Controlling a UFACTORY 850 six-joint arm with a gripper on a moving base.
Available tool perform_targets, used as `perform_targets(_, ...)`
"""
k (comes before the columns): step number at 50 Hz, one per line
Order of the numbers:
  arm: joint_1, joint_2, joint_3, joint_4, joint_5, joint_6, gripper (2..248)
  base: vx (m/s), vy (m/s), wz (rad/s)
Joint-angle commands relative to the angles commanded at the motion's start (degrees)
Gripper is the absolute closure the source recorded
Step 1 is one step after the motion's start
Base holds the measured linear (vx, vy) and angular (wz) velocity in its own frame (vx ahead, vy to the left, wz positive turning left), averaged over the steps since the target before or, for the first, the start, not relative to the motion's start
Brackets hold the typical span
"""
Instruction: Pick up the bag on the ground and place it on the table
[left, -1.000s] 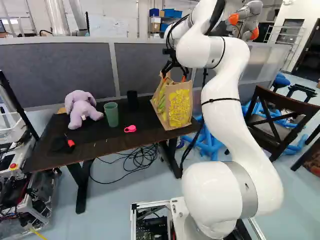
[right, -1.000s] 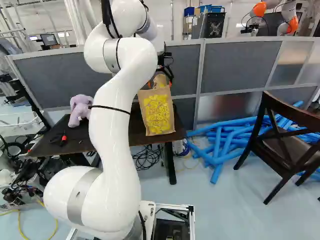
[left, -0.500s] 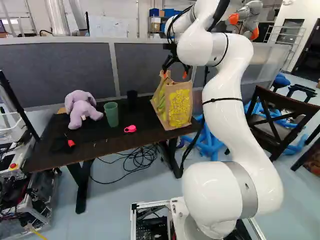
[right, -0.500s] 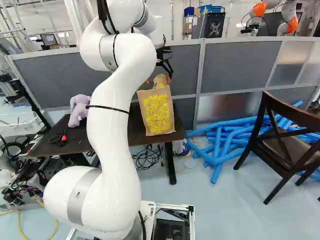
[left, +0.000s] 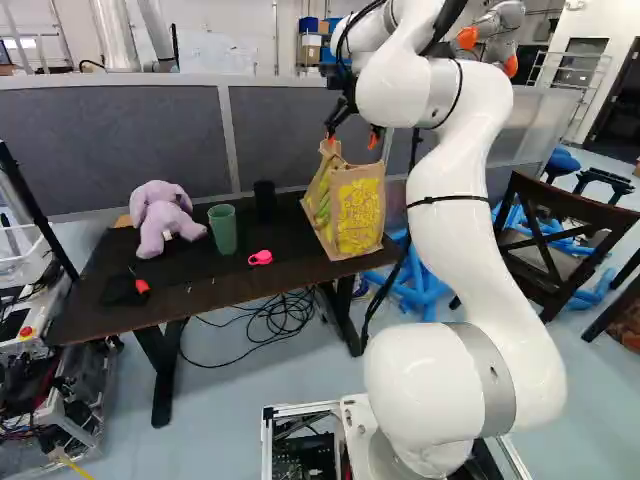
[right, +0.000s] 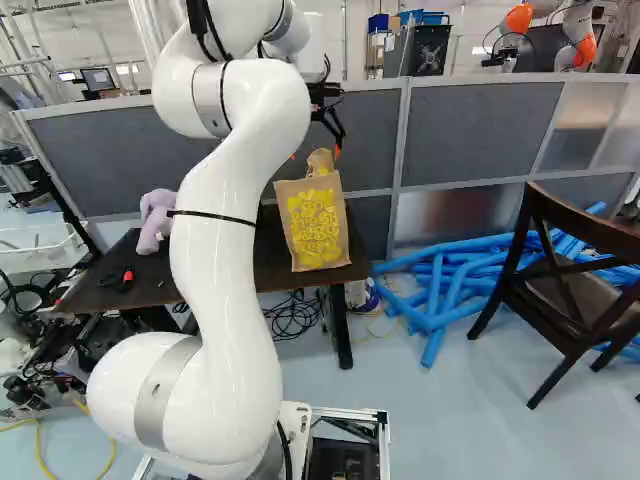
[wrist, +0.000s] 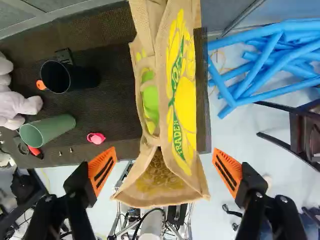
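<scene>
Gripper (left: 352, 137) open, its two fingers spread wide above a bag (left: 350, 210) and gripping nothing. Seen from the wrist, the bag's top lies between the two orange pads (wrist: 102, 170), with a gap on either side.

One bag, tan and coarsely woven, stands upright on the one dark table (left: 215, 290), at the three o'clock end as the left base view shows it. A large yellow print covers its broad face; a green band crosses that print, and yellow and green shapes mark another face. A tan flap rises above its rim.

Taking the bag as the clock's centre in the left base view, one purple plush animal (left: 162, 218) sits at nine o'clock. Two cups lie the same way, between plush and bag: one black cup (left: 265, 200), nearer the bag, and one green cup (left: 223, 230). One small pink item (left: 260, 257) is at eight o'clock, on the table. One tangle of black cable (left: 275, 320) is on the floor at seven. Blue tubes (left: 418, 290), too jumbled to count, are heaped near five o'clock. One brown chair (left: 550, 245) stands at three, and another robot (left: 492, 35) at one.
</scene>
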Motion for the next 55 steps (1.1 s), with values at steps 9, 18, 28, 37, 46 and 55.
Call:
perform_targets(9,0.0,0.8,-0.5,0.0,-0.9,0.0,3,0.000,0.000,0.000)
perform_targets(18,0.0,1.2,-0.7,0.0,-1.0,0.0,3,0.000,0.000,0.000)
perform_targets(28,0.0,1.2,-0.7,0.0,-1.0,0.0,3,0.000,0.000,0.000)
perform_targets(37,0.0,1.2,-0.7,0.0,-1.0,0.0,3,0.000,0.000,0.000)
perform_targets(46,0.0,1.2,-0.7,0.0,-1.0,0.0,3,0.000,0.000,0.000)
perform_targets(55,0.0,1.2,-0.7,0.0,-1.0,0.0,3,-0.003,0.000,0.001)
